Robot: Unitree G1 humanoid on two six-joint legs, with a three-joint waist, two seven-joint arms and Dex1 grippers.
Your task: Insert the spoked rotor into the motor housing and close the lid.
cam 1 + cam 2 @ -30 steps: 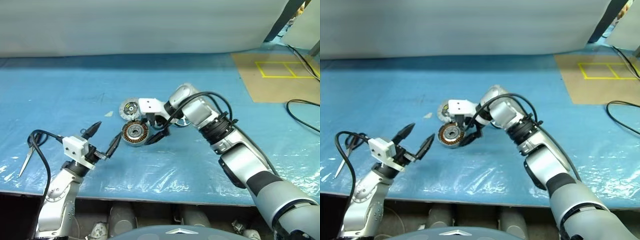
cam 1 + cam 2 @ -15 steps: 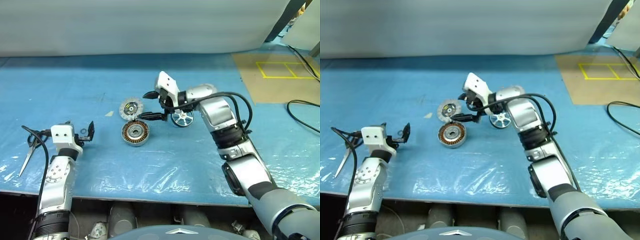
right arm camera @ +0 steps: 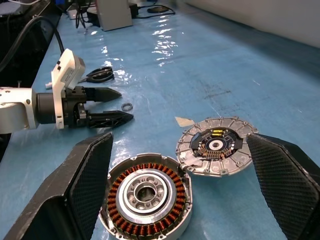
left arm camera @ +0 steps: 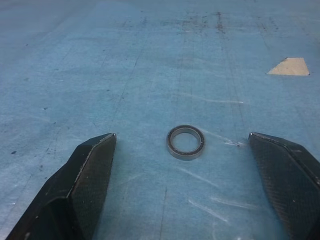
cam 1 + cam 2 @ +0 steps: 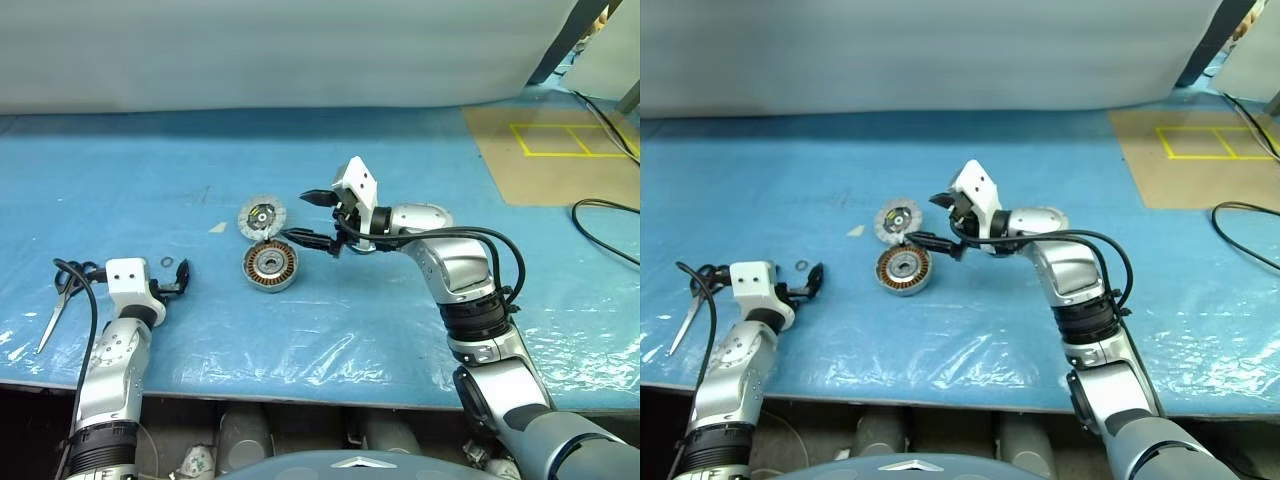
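Observation:
The motor housing [image 5: 270, 267], round with copper windings, lies face up on the blue table mat. Just behind it lies the lid [image 5: 262, 215], its dark hub facing up. My right gripper [image 5: 297, 217] hovers open above and to the right of both and points left. The two parts show between its fingers [image 3: 85, 190] in the right wrist view, with nothing held. The spoked rotor is hidden behind my right hand. My left gripper [image 5: 183, 278] is open, low over the mat at the left, with a small metal ring [image 4: 185, 142] in front of it.
Scissors [image 5: 55, 310] lie at the far left by the left arm's cable. A tan paper scrap [image 5: 217, 228] sits left of the lid. A brown board with yellow tape [image 5: 560, 150] and a black cable [image 5: 600, 215] are at the right. The mat's front edge runs close to me.
My right gripper has lifted off the housing and turned to point left above the parts. My left gripper has moved left and down towards the small ring.

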